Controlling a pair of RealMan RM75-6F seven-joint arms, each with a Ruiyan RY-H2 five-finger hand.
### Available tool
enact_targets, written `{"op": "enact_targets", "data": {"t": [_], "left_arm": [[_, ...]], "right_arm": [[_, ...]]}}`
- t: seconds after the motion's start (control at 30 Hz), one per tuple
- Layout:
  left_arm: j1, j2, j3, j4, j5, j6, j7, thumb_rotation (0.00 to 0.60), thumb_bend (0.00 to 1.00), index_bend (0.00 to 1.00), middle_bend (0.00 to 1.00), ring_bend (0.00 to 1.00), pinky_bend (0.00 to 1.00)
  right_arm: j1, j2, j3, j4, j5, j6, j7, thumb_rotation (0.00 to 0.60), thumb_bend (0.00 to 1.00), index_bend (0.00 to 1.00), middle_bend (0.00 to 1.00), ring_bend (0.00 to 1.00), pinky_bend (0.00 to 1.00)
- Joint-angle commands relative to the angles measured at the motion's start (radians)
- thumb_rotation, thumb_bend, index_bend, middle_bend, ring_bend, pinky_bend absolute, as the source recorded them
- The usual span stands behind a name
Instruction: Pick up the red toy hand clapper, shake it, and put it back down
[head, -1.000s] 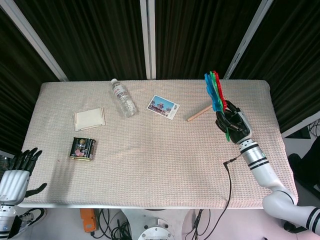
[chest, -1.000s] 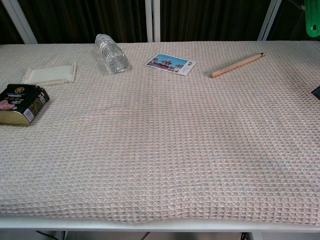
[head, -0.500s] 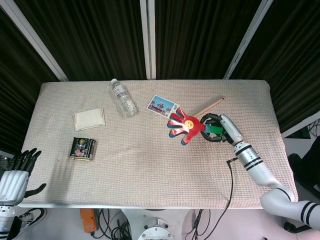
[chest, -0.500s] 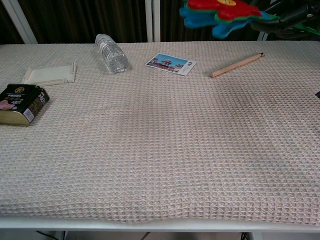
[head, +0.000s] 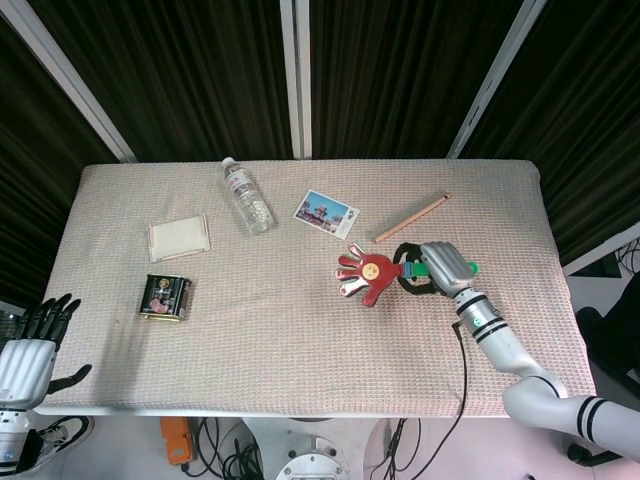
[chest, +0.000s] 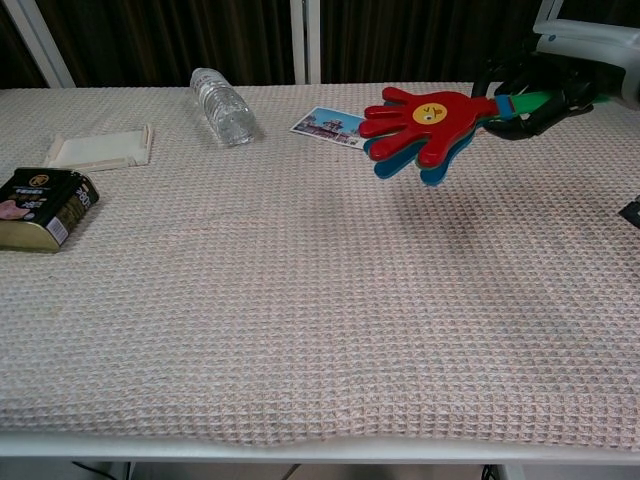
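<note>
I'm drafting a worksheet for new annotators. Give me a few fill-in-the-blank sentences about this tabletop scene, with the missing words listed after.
1. The red toy hand clapper is held by the robot's ____ hand.
2. The clapper's handle, gripped in that hand, is coloured ____.
3. The plastic water bottle is lying on its ____.
4. The wooden stick lies between the clapper and the table's ____ edge.

Missing words: right; green; side; far
</note>
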Motion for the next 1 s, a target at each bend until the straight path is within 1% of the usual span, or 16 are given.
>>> {"op": "enact_targets", "data": {"t": [0.03,0.1,0.17,0.27,0.33,0.37,0.4,0.43,0.47,0.5,0.53,0.57,0.63,0.8,0.9,1.0], "left_arm": [[0.000,-0.002,0.002,0.002,0.000,-0.003,0.000,0.600,0.14,0.04,0.01,0.00,0.01],[0.001,-0.004,0.004,0.004,-0.001,-0.006,0.000,0.600,0.14,0.04,0.01,0.00,0.01],[0.002,-0.005,0.005,0.007,-0.003,-0.007,-0.003,0.600,0.14,0.04,0.01,0.00,0.01],[0.003,-0.005,0.004,0.010,-0.004,-0.004,-0.006,0.600,0.14,0.04,0.01,0.00,0.01],[0.004,-0.004,0.005,0.013,-0.006,-0.004,-0.009,0.600,0.14,0.04,0.01,0.00,0.01],[0.005,-0.004,0.005,0.014,-0.007,-0.005,-0.010,0.600,0.14,0.04,0.01,0.00,0.01],[0.005,-0.004,0.005,0.015,-0.007,-0.005,-0.012,0.600,0.14,0.04,0.01,0.00,0.01],[0.005,-0.004,0.005,0.016,-0.008,-0.006,-0.013,0.600,0.14,0.04,0.01,0.00,0.01],[0.006,-0.004,0.005,0.018,-0.009,-0.005,-0.016,0.600,0.14,0.04,0.01,0.00,0.01],[0.006,-0.005,0.004,0.019,-0.009,-0.004,-0.016,0.600,0.14,0.04,0.01,0.00,0.01],[0.007,-0.005,0.004,0.021,-0.009,-0.002,-0.016,0.600,0.14,0.04,0.01,0.00,0.01],[0.008,-0.006,0.003,0.023,-0.009,0.001,-0.017,0.600,0.14,0.04,0.01,0.00,0.00],[0.009,-0.006,0.004,0.024,-0.010,0.001,-0.019,0.600,0.14,0.04,0.01,0.00,0.00],[0.010,-0.007,0.003,0.023,-0.008,0.004,-0.020,0.600,0.14,0.04,0.01,0.00,0.00],[0.011,-0.006,0.004,0.021,-0.007,0.005,-0.017,0.600,0.14,0.04,0.01,0.00,0.00],[0.011,-0.004,0.004,0.016,-0.008,0.004,-0.014,0.600,0.14,0.04,0.01,0.00,0.00]], "right_arm": [[-0.001,-0.080,-0.022,0.051,-0.026,0.046,0.091,0.600,0.48,0.87,0.90,0.95,0.98],[0.000,-0.128,-0.038,0.097,-0.041,0.063,0.110,0.600,0.47,0.87,0.90,0.94,0.98],[0.005,-0.177,-0.053,0.146,-0.048,0.071,0.108,0.600,0.44,0.85,0.89,0.93,0.98],[0.024,-0.223,-0.071,0.202,-0.061,0.067,0.076,0.600,0.32,0.76,0.83,0.87,0.98],[0.034,-0.243,-0.076,0.228,-0.066,0.070,0.050,0.600,0.24,0.70,0.77,0.81,0.95],[0.041,-0.242,-0.082,0.227,-0.061,0.050,0.042,0.600,0.19,0.61,0.69,0.71,0.87],[0.051,-0.231,-0.090,0.218,-0.051,0.014,0.031,0.600,0.15,0.54,0.63,0.64,0.81],[0.063,-0.212,-0.099,0.205,-0.038,-0.030,0.016,0.600,0.08,0.32,0.42,0.38,0.58],[0.076,-0.189,-0.104,0.188,-0.025,-0.068,-0.012,0.600,0.05,0.20,0.29,0.24,0.42],[0.080,-0.181,-0.103,0.182,-0.017,-0.069,-0.035,0.600,0.01,0.06,0.12,0.08,0.22],[0.080,-0.176,-0.103,0.175,-0.007,-0.067,-0.058,0.600,0.00,0.00,0.02,0.00,0.09],[0.079,-0.168,-0.103,0.161,0.013,-0.067,-0.087,0.600,0.00,0.00,0.00,0.00,0.03],[0.079,-0.145,-0.102,0.129,0.056,-0.077,-0.134,0.600,0.00,0.00,0.00,0.00,0.00],[0.050,-0.074,-0.092,0.031,0.102,-0.020,-0.191,0.600,0.00,0.00,0.00,0.00,0.00],[-0.002,-0.003,-0.093,-0.050,0.040,0.087,-0.178,0.600,0.00,0.00,0.00,0.00,0.00],[-0.085,0.082,-0.135,-0.108,-0.079,0.246,-0.207,0.600,0.00,0.00,0.00,0.00,0.00]]}}
